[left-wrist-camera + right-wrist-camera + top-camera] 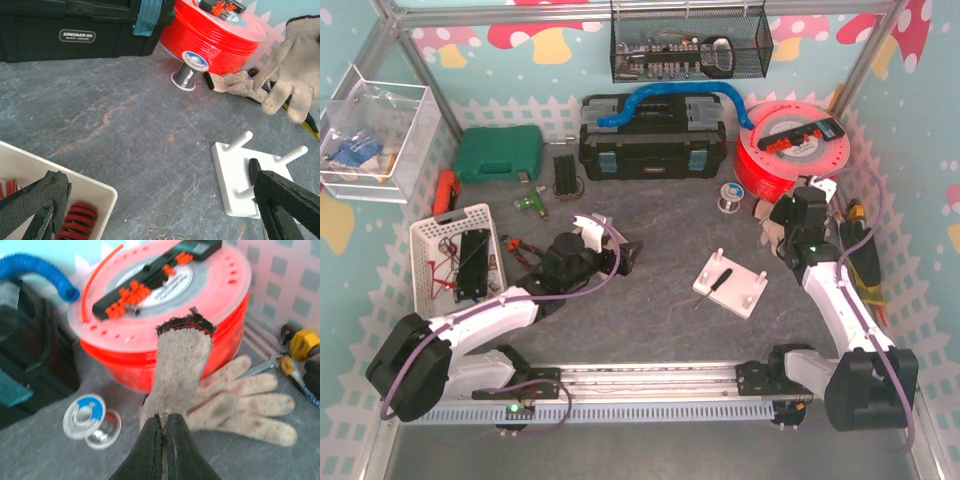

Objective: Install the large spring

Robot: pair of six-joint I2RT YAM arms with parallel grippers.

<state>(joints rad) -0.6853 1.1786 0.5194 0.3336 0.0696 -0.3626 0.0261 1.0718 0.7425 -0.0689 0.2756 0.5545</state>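
Observation:
A red coil spring (75, 220) lies in a white tray (95, 192) at the lower left of the left wrist view. A second red coil (7, 189) shows behind my finger there, and I cannot tell which is the large one. The white peg board (732, 285) lies mid-table, also in the left wrist view (235, 175). My left gripper (615, 245) is open and empty, above the table between tray and board (160, 210). My right gripper (785, 225) is shut on a grey work glove (177, 360), which hangs lifted (292, 75) in front of the orange reel.
A second glove (240, 405) lies on the table by the orange reel (790, 150). A solder spool (727, 198) and a black toolbox (650, 150) stand behind. A white basket (425, 240) sits at left. A thin black tool (718, 282) lies on the peg board.

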